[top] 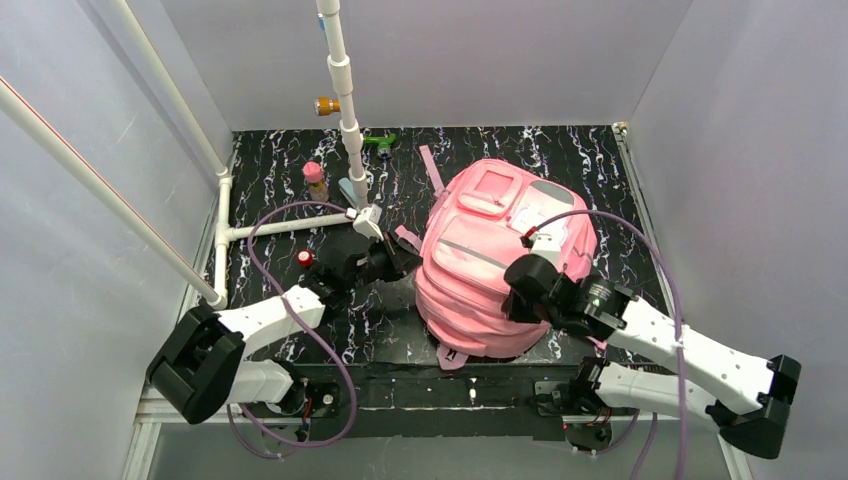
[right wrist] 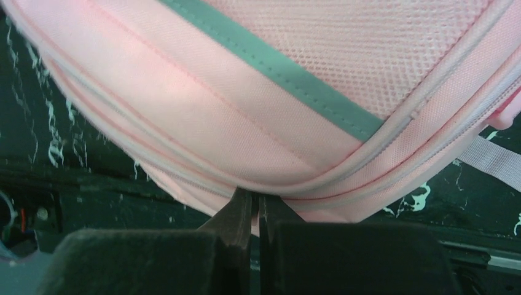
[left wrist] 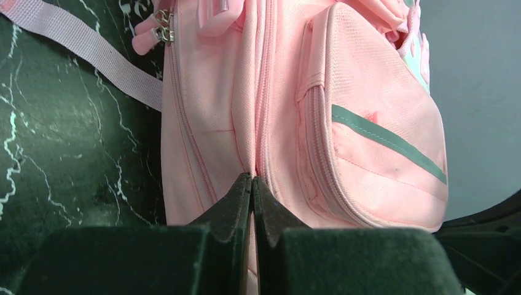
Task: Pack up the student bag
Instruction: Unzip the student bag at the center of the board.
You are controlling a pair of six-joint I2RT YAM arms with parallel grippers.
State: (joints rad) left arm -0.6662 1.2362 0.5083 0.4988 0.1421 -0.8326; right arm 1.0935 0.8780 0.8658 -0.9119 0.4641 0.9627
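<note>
Left gripper point(left wrist: 252, 179): I read both fingers pressed together, with the tips meeting against the seam between 2 panels on the side of the student bag point(top: 480, 260). I cannot tell whether any fabric is caught between them.

Right gripper point(right wrist: 250, 195): I read the fingers drawn together with only a thin slit between them. The tips touch the bag's lower edge, just under a zip line. I cannot tell whether anything is nipped there either.

The bag lies front up on the dark marbled table point(top: 600, 160), between the 2 arms, with its white patch point(top: 540, 215) toward the far side. 1 pink strap point(left wrist: 86, 49) trails flat on the table beside the bag. A small pink bottle point(top: 315, 180) stands well apart at the far left.
</note>
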